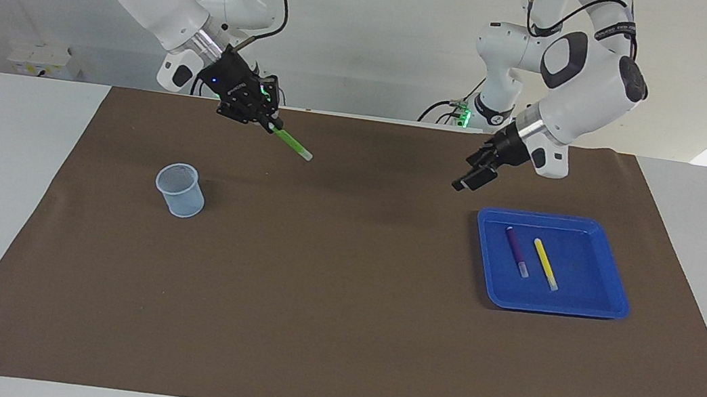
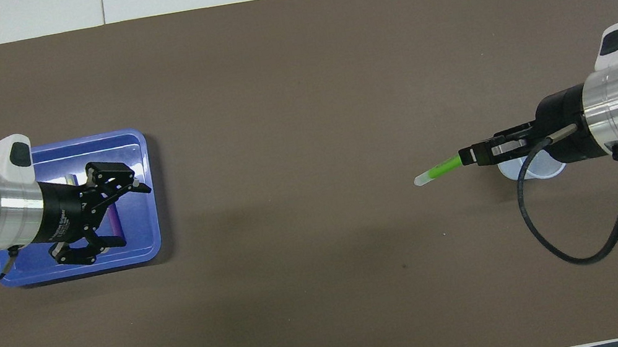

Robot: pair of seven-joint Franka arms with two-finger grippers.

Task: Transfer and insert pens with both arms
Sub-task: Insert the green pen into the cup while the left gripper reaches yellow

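Clear plastic cup point(image 1: 180, 189) upright on brown mat, right arm's end of desk | green pen point(image 1: 291, 143) clamped in right gripper point(image 1: 266, 121), slanting, pale end down: tip it vertical over cup mouth before release | left gripper point(image 1: 469, 178) spread, empty, beside blue tray point(image 1: 613, 302) holding purple pen point(image 1: 516, 251), yellow pen point(image 1: 545, 263).

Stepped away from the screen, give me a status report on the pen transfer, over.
Right gripper shut on green pen, airborne near cup. Left gripper open, empty, beside blue tray. Purple pen, yellow pen in tray. Path unobstructed.
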